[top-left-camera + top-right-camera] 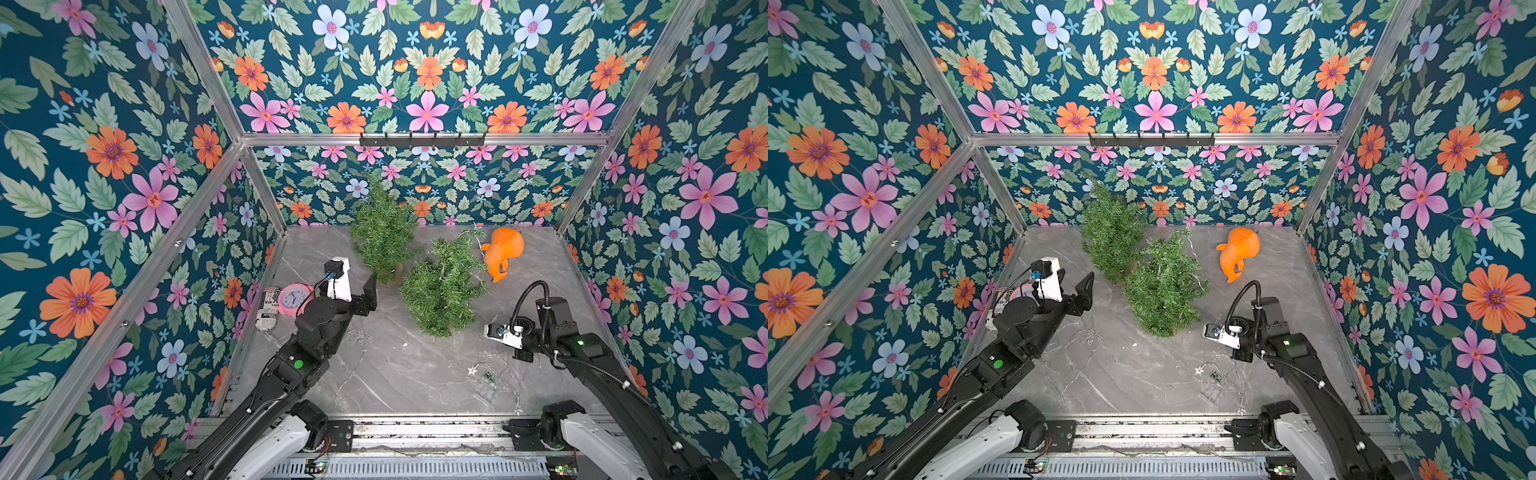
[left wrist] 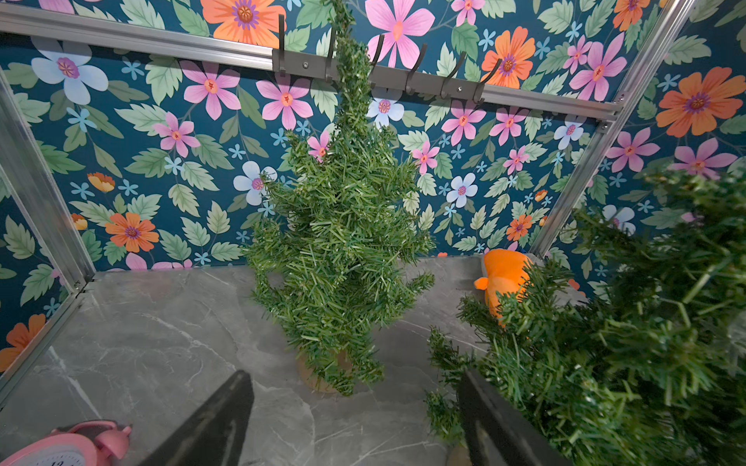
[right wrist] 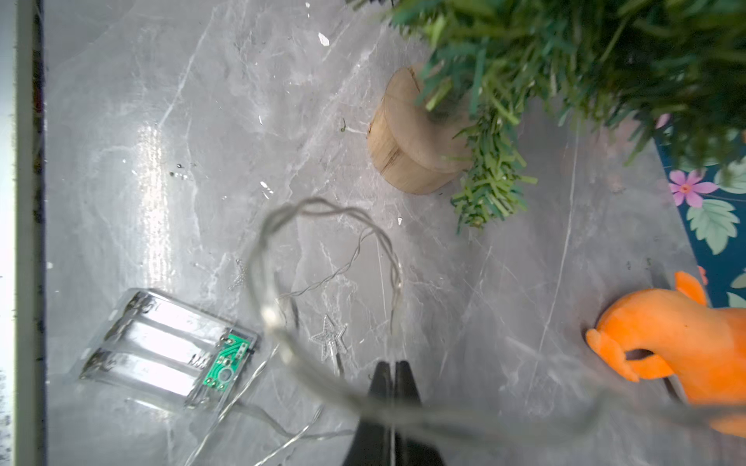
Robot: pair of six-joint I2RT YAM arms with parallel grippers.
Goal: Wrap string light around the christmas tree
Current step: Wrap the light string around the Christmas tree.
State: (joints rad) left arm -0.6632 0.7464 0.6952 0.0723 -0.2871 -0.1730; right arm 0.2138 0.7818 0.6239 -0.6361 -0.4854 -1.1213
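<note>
Jaws, top view: left gripper apart, empty, beside leaning christmas tree. Left wrist: same gap. Right wrist: right gripper pinched together on string light; we'd lift slack slowly, avoid toppling tree.

Stuff & finish of the things

Table: grey stone look w/ white veins, smooth & shiny, light bounces off it. Front christmas tree & back christmas tree: green plastic needles, prickly, a bit shiny. Tree foot: pale wood, smooth, matt, grain lines show. String light: thin silvery wire, twisted, shiny. Battery box: see-through plastic, glossy, w/ a small green board. Star: clear plastic, bumpy. Orange toy: soft fuzzy cloth, matt. Clock: pink plastic, glossy. Frame bars: silver metal, brushed, dull shine. Hook rail: dark grey metal, matt. Walls: flat flower print, smooth, matt.
</note>
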